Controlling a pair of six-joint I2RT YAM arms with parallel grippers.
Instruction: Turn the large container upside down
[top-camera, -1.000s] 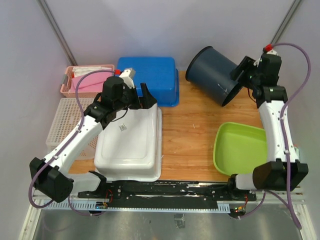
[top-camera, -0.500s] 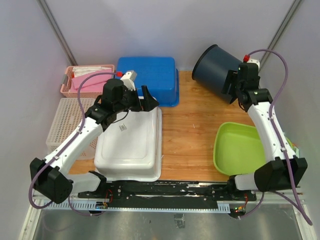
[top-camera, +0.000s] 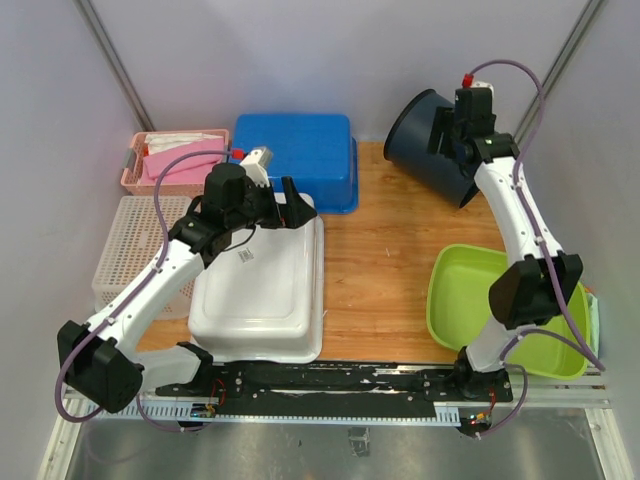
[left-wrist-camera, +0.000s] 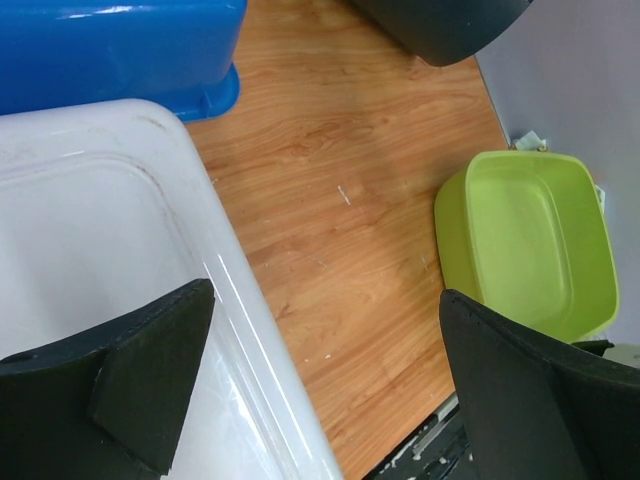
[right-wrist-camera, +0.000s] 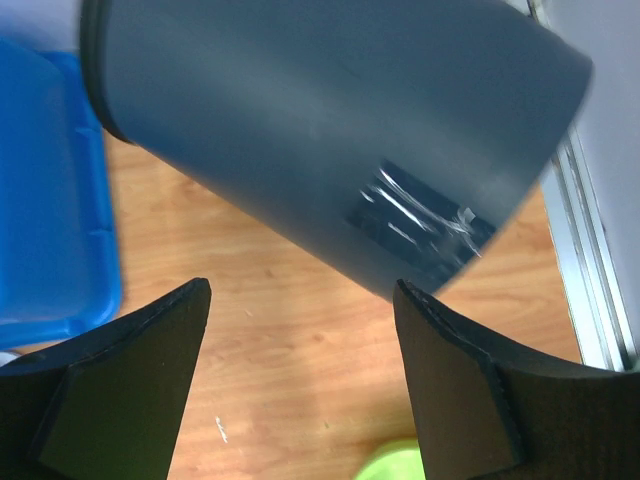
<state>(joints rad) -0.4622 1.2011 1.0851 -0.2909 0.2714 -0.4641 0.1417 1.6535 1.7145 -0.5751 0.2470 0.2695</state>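
A large dark navy bucket (top-camera: 435, 150) lies tilted on its side at the back right of the wooden table, its mouth facing back-left. It fills the top of the right wrist view (right-wrist-camera: 330, 130). My right gripper (top-camera: 447, 128) hovers over the bucket's side, open (right-wrist-camera: 300, 380), with nothing between the fingers. A big white tub (top-camera: 260, 285) lies bottom up at the front left, with a label on its base. My left gripper (top-camera: 290, 202) is open and empty above the tub's far right corner (left-wrist-camera: 320, 390); the white tub (left-wrist-camera: 90, 230) sits under its left finger.
A blue tub (top-camera: 305, 150) stands at the back centre, also seen in the left wrist view (left-wrist-camera: 110, 50). A green tub (top-camera: 480, 300) sits at the front right. A pink basket (top-camera: 160, 165) and a white mesh basket (top-camera: 130, 250) stand at the left. Bare wood (top-camera: 375, 260) lies between the tubs.
My right arm swung from the bucket's bottom end on the right to above its side, further back and left. The bucket shifted slightly to the right. The left gripper barely moved.
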